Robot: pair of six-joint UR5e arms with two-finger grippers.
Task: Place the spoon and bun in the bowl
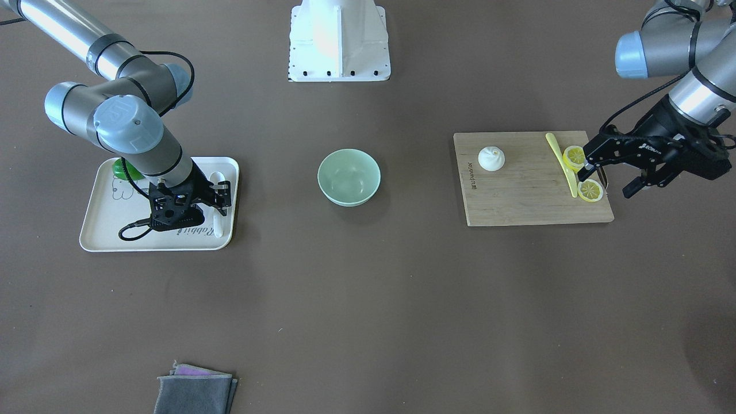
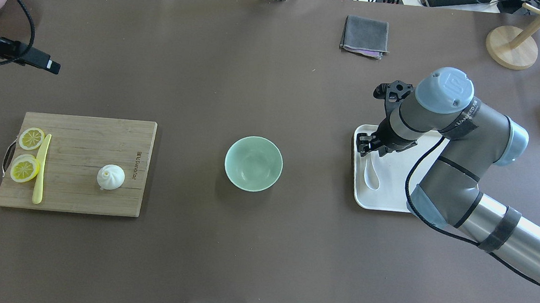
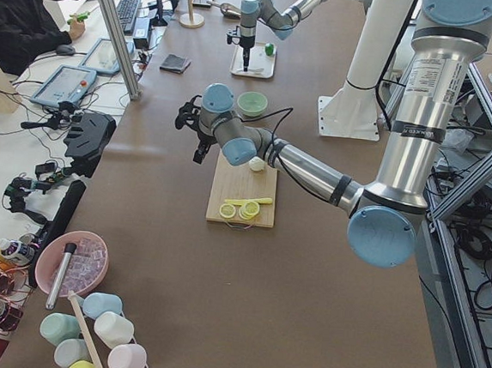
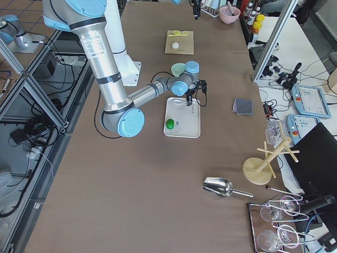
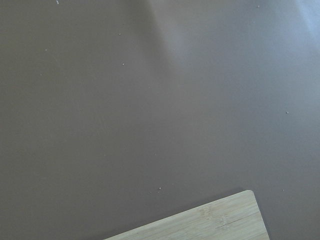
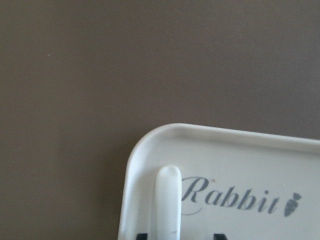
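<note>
**Right end effector.** The right end effector (image 1: 223, 199) is lowered onto the white tray (image 2: 387, 195). Its jaws are set apart, one on each side of the handle of the spoon (image 2: 372, 177). Nothing is gripped. In the right wrist view a gap is seen between the handle and at least one fingertip. The spoon lies flat on the tray. Its scoop points back toward the robot from the end effector, and its handle tip lies just beyond the fingertips, beside the word "Rabbit". A green item (image 1: 123, 169) rests on the same tray, on the side of the end effector facing away from the bowl.

**Bowl.** The bowl (image 2: 253, 164) stands upright on the bench (image 2: 261, 266) between the two end effectors. It is well apart from both, and nothing is seen inside it.

**Left end effector.** The left end effector (image 1: 607, 183) is held above the bench with its jaws wide and nothing between them. In the overhead view it is off the far outer corner of the cutting board (image 1: 517, 198). Only bare bench and one board corner are shown by its wrist camera.

**Bun and other items.** The bun (image 1: 491, 158) sits on the board, toward the bowl from the left end effector and well apart from it. Two lemon slices (image 1: 575, 156) and a pale-yellow knife (image 1: 560, 156) lie at the board end nearest that end effector. A folded grey cloth (image 1: 195, 394) lies at the operators' edge of the bench, far out from the right end effector.
</note>
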